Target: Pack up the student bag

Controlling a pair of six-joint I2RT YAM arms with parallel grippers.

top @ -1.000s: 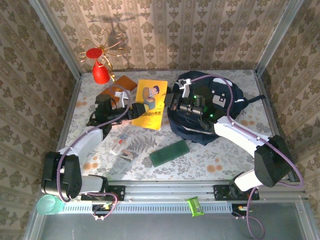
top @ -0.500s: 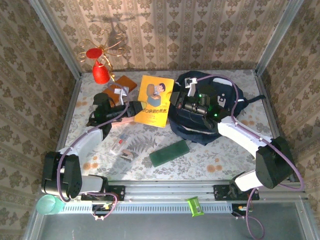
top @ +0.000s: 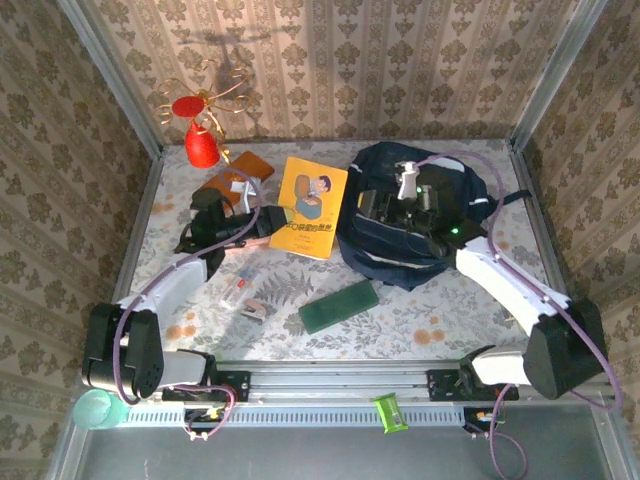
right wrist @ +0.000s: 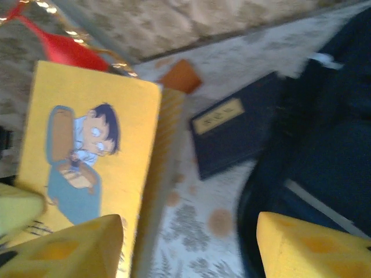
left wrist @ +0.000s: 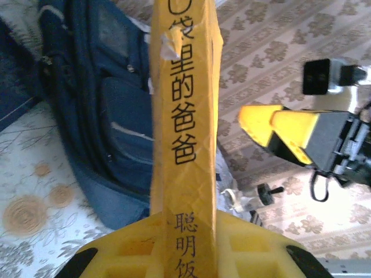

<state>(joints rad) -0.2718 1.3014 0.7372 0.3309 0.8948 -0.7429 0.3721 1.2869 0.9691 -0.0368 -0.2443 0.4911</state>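
Note:
The student bag (top: 430, 235), dark navy with pale trim, lies open at the back right of the table. A yellow book (top: 311, 203) with a cartoon boy on its cover stands tilted just left of the bag. My left gripper (top: 264, 224) is shut on the book's lower left edge, and in the left wrist view the book's spine (left wrist: 184, 116) rises from between the jaws, with the bag (left wrist: 110, 121) behind it. My right gripper (top: 362, 208) hovers open over the bag's left rim; its fingers (right wrist: 75, 249) are wide apart, with the book (right wrist: 87, 156) just left of them, untouched.
A red ornament on a cone (top: 202, 148) and a brown wallet (top: 250, 165) stand at the back left. A navy booklet (right wrist: 232, 130) lies between book and bag. A green box (top: 338, 306) and small packets (top: 246, 295) lie near the front.
My left gripper closed on the yellow book. My right gripper let go of the book's right edge, opened and drew back to the right over the bag.

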